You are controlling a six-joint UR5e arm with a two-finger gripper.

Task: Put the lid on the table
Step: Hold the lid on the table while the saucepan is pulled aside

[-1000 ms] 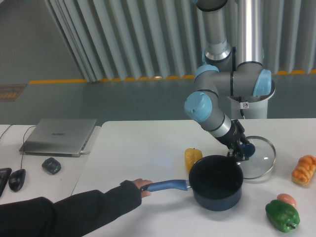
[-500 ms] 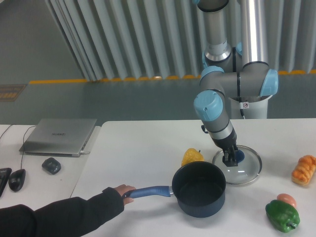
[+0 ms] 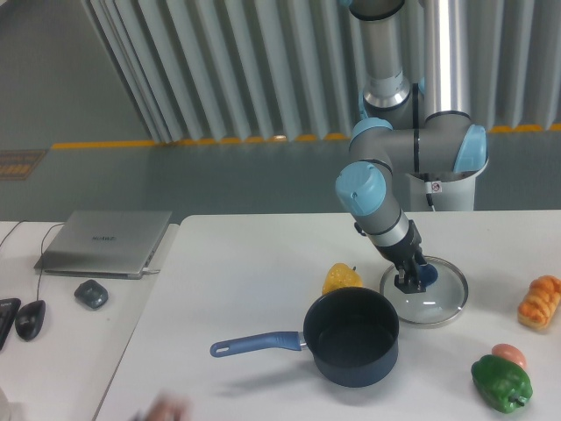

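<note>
Lid [image 3: 424, 293] held above counter [image 3: 263, 263], beside pan [image 3: 351, 337], not yet placed. Jaws at knob [image 3: 422, 275], pinching it.

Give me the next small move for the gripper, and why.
Probably keep the gripper closed and lower the lid to the table. The lid looks held above the table, just right of the saucepan, with the fingers at its blue knob. They look clamped on it.

Even, diffuse light, soft shadows under the saucepan [image 3: 352, 337] (motion blur at the bottom-left edge), otherwise sharp.
</note>
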